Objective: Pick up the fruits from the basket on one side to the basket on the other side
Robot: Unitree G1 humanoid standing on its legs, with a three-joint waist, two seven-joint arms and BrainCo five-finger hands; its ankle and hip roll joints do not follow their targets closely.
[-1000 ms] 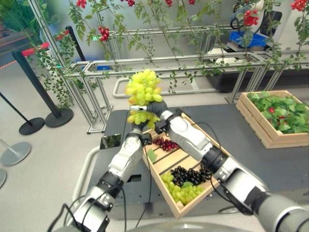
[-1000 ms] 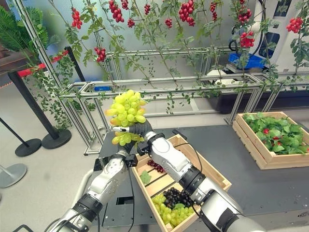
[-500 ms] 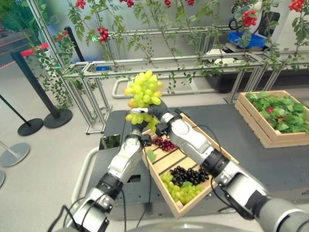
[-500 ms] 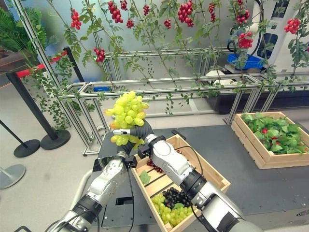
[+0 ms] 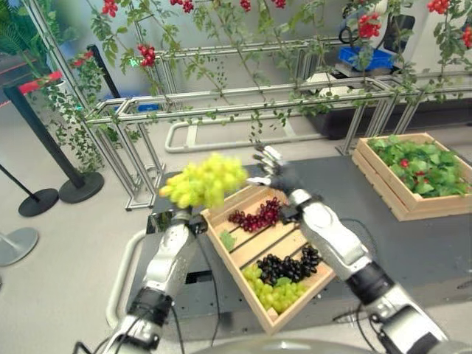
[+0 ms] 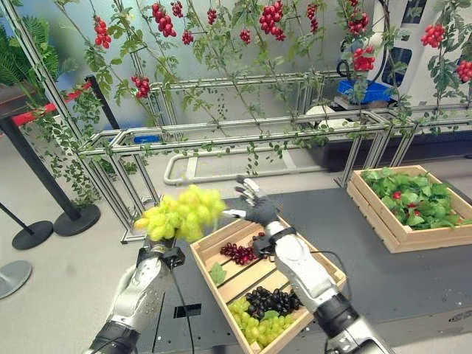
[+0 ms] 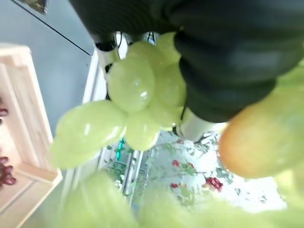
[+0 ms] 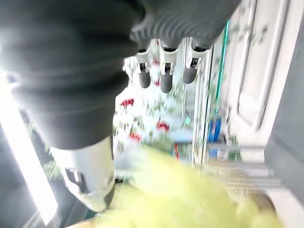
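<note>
Left hand (image 6: 156, 253) clamped under green grape bunch (image 6: 179, 214), held aloft beside the crate (image 6: 324, 269). Right hand (image 6: 257, 206) spread, holding nothing. Risk: top-heavy bunch tips out, or grapes drop off.

place: indoor demo hall | cues: metal trellis frames (image 6: 243, 129) with berry vines (image 6: 269, 18); stanchion posts (image 6: 33, 166); crate table (image 6: 413, 284)

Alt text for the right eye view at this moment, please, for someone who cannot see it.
The left hand holds a bunch of green grapes up beside the wooden crate, while the right hand hangs open above the crate, apart from the bunch. The crate holds red, black and green grapes in slatted sections on a dark table.
</note>
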